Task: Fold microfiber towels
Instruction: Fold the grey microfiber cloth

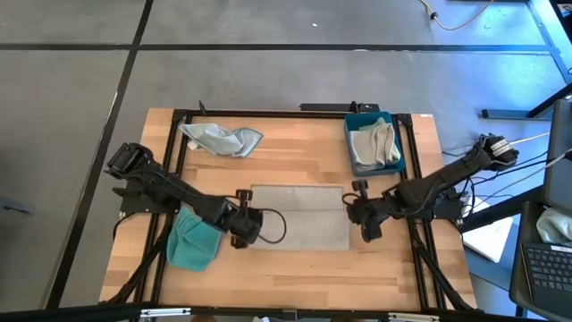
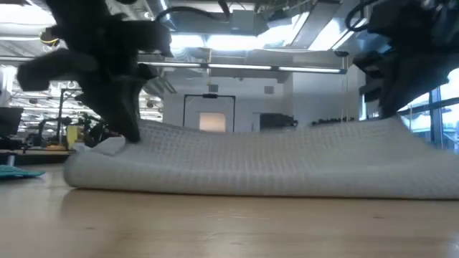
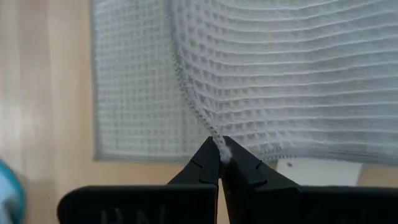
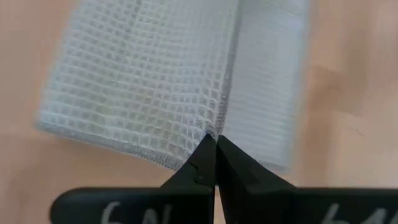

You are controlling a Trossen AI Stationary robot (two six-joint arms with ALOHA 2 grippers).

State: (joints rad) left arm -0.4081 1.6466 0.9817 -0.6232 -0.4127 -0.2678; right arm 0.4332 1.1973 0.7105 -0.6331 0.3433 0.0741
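Two grippers pinch one grey towel (image 1: 299,217) lying mid-table: the left gripper (image 1: 248,224) is clenched on its left edge, the right gripper (image 1: 361,217) clenched on its right edge. A teal towel (image 1: 191,240) lies by the left edge, a pale blue towel (image 1: 220,138) near the far edge, and folded towels (image 1: 374,143) fill the blue tray (image 1: 350,134) at the far right corner.

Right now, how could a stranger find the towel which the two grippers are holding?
Look at the middle of the wooden table, between both arms. The grey waffle towel is partly lifted there, pinched by the left gripper and right gripper; the others are crumpled.
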